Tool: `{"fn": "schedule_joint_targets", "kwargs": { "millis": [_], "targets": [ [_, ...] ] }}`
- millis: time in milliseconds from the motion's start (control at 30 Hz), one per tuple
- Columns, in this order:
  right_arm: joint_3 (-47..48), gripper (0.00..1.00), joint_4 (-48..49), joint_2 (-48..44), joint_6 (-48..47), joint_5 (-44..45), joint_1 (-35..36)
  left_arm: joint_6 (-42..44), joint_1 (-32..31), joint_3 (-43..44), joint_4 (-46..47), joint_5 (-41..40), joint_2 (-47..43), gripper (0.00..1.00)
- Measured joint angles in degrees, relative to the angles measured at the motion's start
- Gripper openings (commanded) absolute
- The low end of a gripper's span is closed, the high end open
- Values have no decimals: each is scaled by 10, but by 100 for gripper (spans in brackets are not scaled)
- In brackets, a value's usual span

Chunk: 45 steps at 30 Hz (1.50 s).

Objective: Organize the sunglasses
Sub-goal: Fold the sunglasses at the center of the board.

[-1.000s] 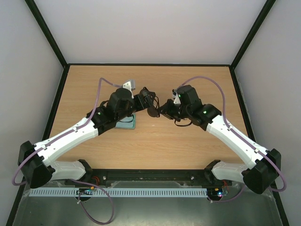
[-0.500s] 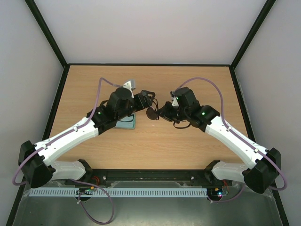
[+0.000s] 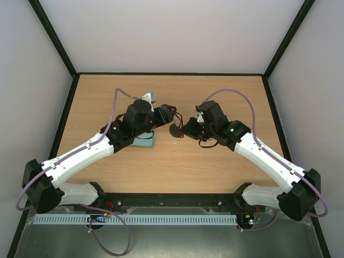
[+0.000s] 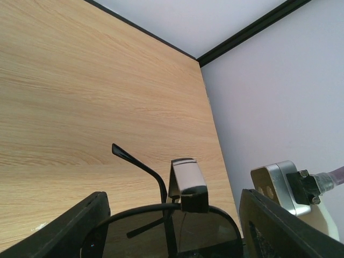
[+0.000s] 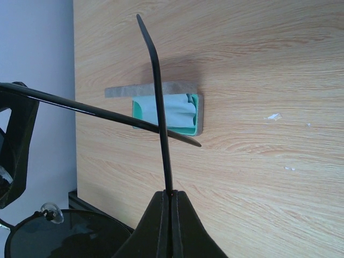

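I've got the sunglasses (image 3: pixel 174 129) held above the middle of the tabletop. The left gripper (image 4: pixel 173 215) is clamped across one lens to steady the frame. The right gripper (image 5: pixel 171 194) pinches a temple arm, presumably to fold it for the case (image 5: pixel 150 90) lying just left of the middle.

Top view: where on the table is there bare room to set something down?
Bare wood runs along the table's far edge and both far corners, and in front between the arms. The middle is crowded: left gripper, right gripper, sunglasses, grey case.

One pair of sunglasses (image 3: pixel 174 129), one grey case (image 5: pixel 150 90) and one pale cloth (image 5: pixel 174 110).
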Motion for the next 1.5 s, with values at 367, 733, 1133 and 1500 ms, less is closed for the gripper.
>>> {"fn": "schedule_joint_targets", "kwargs": {
  "millis": [367, 733, 1133, 1500],
  "targets": [
    [0, 4, -6, 0, -8, 6, 1, -2, 0, -1, 1, 5, 2, 58],
    [1, 26, -9, 0, -12, 12, 1, -1, 7, -11, 1, 7, 2, 54],
    [5, 30, -16, -19, -13, 18, -8, 0, 12, -14, 0, 9, -2, 53],
    [-58, 30, -17, -69, -29, -35, -128, 42, 24, -19, 1, 73, -37, 53]
  ]
}}
